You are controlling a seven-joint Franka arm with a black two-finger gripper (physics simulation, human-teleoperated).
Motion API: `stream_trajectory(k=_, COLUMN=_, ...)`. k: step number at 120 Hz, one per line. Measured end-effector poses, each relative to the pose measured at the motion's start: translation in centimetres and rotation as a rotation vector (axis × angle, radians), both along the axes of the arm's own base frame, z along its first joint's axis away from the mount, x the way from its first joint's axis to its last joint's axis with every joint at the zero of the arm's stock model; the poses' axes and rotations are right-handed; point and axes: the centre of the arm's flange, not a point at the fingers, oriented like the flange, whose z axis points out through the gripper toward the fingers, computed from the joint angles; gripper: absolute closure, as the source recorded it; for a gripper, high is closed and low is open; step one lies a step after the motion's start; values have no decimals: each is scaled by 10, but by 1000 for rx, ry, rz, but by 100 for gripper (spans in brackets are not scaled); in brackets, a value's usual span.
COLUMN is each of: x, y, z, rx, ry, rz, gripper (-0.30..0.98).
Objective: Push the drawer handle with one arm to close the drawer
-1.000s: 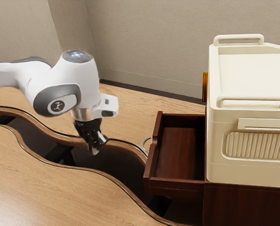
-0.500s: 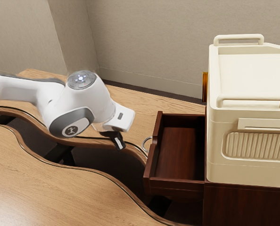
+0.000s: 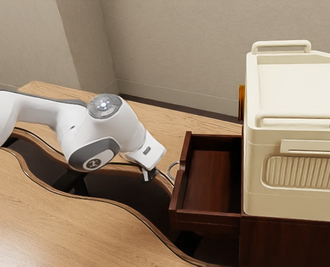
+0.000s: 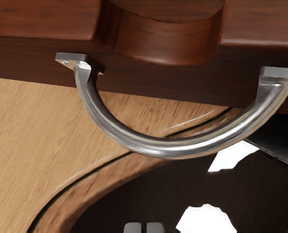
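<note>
exterior view: cream case (image 3: 270,200) on dark cabinet (image 3: 293,242) with open drawer (image 3: 209,221)

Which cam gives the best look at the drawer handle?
The wrist view: the handle is close up, its curved bar traceable to both mounts on the drawer front. The exterior view has it small, a thin arc at the open drawer's front.

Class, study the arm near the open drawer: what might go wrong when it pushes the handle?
The handle is a rounded, open loop, so the gripper might slip off it or catch inside. The drawer stands well out from its cabinet, so an off-centre push might make it bind.
</note>
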Motion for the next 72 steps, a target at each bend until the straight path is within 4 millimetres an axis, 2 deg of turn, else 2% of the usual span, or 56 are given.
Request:
stream_trajectory(k=22, x=12, y=-17, z=-2, rx=32, ry=-13, rz=-67, gripper=79)
stream_trajectory(k=38, x=27, y=-30, z=-5, rx=53, ry=-22, rz=-99, gripper=79)
stream_trajectory(k=59, x=44, y=-64, z=-11, rx=61, ry=-31, rz=-152, gripper=79)
stream_trajectory(k=72, x=56, y=-77, z=-14, rx=64, ry=-38, rz=-166, gripper=79)
